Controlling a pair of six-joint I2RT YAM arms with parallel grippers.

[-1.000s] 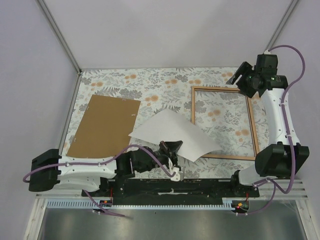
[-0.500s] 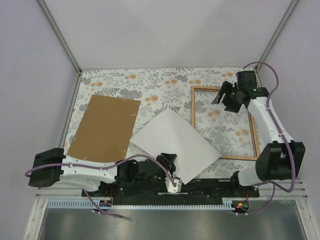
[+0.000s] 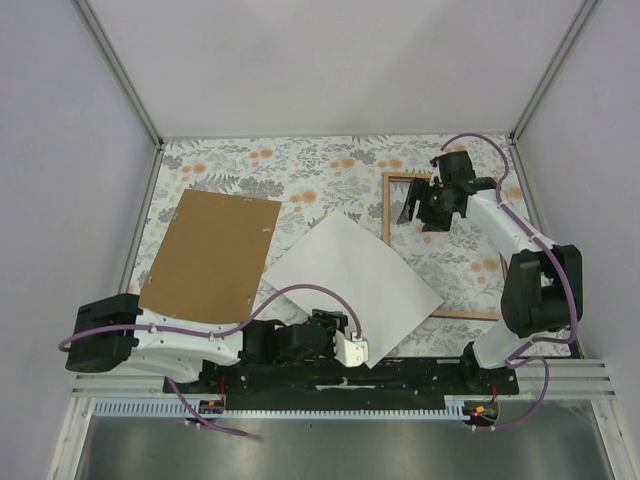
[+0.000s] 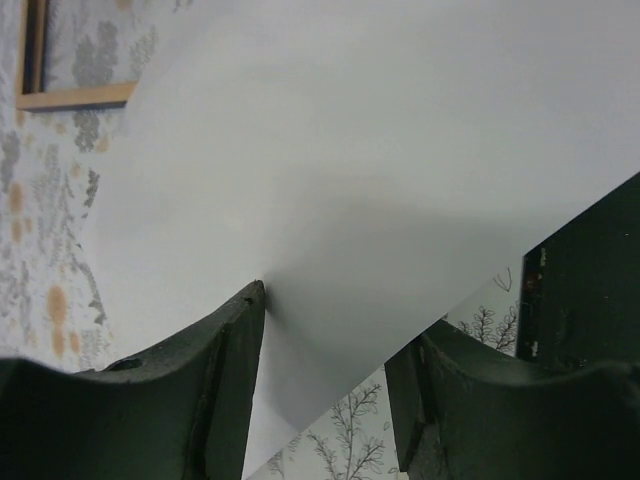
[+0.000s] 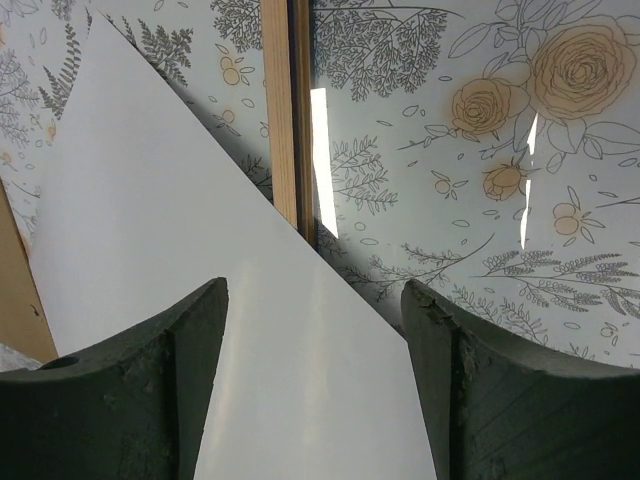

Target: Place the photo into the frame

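Observation:
The photo [image 3: 350, 280] lies white side up in the middle of the table, turned diagonally, its right corner lapping over the frame's [image 3: 507, 250] left rail. My left gripper [image 3: 340, 330] sits low at the photo's near corner, open. In the left wrist view that corner of the photo [image 4: 380, 180] reaches between the spread jaws of the gripper [image 4: 335, 320], unpinched. My right gripper [image 3: 410, 212] hovers open over the frame's left rail [image 5: 280, 120]. Between the parted fingers of the right gripper [image 5: 315, 290] I see the photo [image 5: 200, 260] and the glass [image 5: 480, 150].
A brown fibreboard backing panel [image 3: 210, 255] lies flat at the left of the flowered tablecloth. The black base rail [image 3: 330, 375] runs along the near edge. Pale walls close off the left, far and right sides.
My left gripper has opened and let go of the photo, which settled flat, and drew back toward the near edge. My right arm swung from the far right corner to over the frame's left rail.

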